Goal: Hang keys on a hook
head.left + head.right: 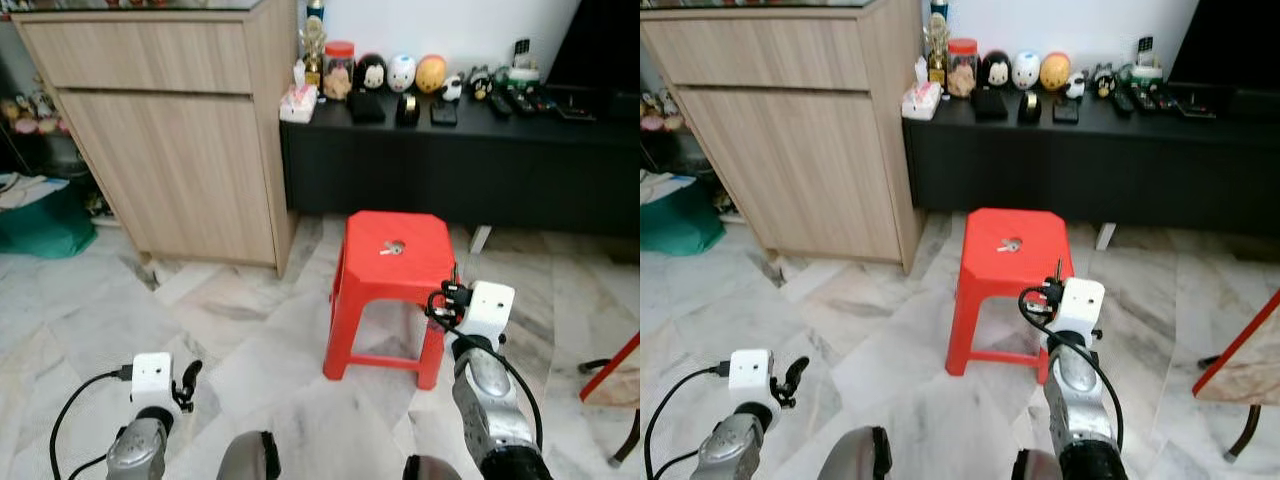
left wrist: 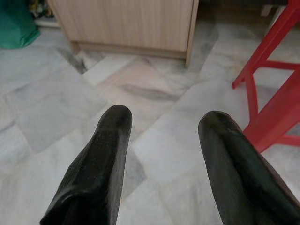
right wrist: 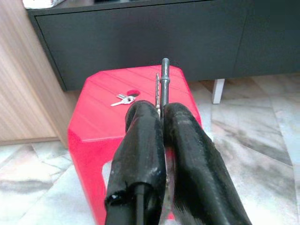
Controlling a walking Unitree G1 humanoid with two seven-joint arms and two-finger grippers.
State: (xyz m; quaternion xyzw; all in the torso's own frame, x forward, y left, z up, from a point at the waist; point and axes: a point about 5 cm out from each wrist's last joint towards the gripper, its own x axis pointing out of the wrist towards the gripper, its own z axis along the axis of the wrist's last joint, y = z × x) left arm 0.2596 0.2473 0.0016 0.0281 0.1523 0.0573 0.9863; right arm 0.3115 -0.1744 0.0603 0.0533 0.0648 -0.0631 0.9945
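On the marble floor stands a red plastic stool (image 1: 397, 262) bearing keys (image 3: 123, 99). The right gripper (image 3: 161, 111) pinches a metal hook (image 3: 164, 79); the left gripper (image 2: 164, 136), fingers apart, idles. Next, probably threading the key ring.

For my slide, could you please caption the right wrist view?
Right claw shut on a metal hook, facing keys on the red stool.
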